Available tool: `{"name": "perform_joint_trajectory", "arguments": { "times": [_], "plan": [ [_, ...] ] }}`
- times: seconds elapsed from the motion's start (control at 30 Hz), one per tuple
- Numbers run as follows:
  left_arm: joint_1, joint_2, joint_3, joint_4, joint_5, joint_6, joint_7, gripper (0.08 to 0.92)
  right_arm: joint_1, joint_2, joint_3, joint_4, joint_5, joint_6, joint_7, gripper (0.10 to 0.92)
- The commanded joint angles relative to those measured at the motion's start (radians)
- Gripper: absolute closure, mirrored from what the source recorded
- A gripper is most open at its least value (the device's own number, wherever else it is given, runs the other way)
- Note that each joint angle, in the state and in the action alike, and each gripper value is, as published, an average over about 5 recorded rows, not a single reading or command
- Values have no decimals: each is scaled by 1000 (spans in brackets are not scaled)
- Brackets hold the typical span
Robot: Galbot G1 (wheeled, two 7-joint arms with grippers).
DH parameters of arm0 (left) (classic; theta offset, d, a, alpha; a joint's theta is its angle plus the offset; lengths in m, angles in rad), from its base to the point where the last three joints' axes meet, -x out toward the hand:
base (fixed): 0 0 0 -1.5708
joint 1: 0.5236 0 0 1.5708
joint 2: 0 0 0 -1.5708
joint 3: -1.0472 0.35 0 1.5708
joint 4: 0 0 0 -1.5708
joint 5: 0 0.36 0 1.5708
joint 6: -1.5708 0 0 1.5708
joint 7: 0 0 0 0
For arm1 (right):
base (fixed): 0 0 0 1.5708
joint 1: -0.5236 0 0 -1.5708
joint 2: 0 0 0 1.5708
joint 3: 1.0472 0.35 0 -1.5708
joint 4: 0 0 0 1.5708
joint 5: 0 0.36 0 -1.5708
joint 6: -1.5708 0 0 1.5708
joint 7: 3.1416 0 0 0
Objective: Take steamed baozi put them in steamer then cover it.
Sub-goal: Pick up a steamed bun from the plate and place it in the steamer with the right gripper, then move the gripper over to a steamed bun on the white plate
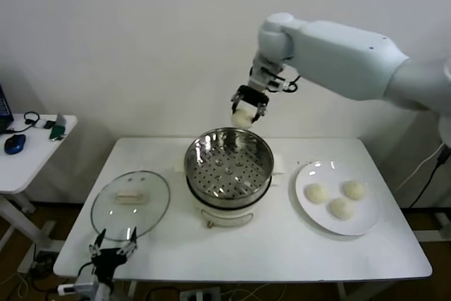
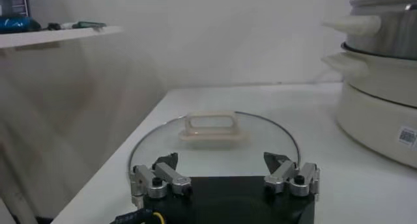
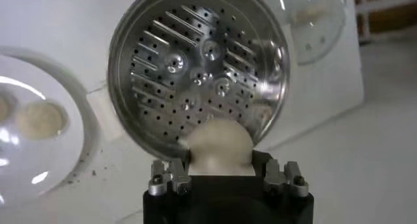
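Right gripper (image 1: 246,108) above the far rim of the steamer (image 1: 228,168), fingers closed on one steamed baozi (image 1: 242,118), held in the air over the perforated tray

Three more baozi (image 1: 340,198) on the white plate (image 1: 366,226), right of the steamer

Cover (image 1: 131,203) flat on the counter (image 1: 282,252), left of the steamer

Left gripper (image 1: 110,248) low at the counter's near left edge, just before the cover, fingers (image 2: 171,175) spread apart, holding nothing

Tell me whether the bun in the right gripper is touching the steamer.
Apart. The head view shows the baozi held in the right gripper above the steamer, with white wall visible between bun and rim.
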Motion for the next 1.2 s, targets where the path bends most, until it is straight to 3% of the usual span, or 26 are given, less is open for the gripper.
{"name": "perform_joint_trajectory", "arguments": {
  "times": [0.03, 0.6, 0.73, 0.97, 1.1, 1.2],
  "plan": [
    [5, 4, 0, 7, 1, -14, -2, 177, -189, 84, 8, -76, -226, 85, 71, 389],
    [-2, 5, 5, 24, 3, -28, -11, 177, -300, 171, 119, -337, -346, 139, 182, 389],
    [-2, 5, 3, 24, 3, -28, -12, 177, -289, 172, 106, -330, -306, 145, 157, 338],
    [-1, 2, 5, 19, 7, -26, -12, 177, -172, 104, 59, -223, -74, 122, 103, 209],
    [2, -3, 9, 15, 17, -26, -12, 177, 19, 18, -62, -138, 265, 58, 42, 203],
    [5, -7, 11, 12, 23, -25, -11, 177, 172, -78, -197, -84, 531, -99, -15, 203]
  ]
}}
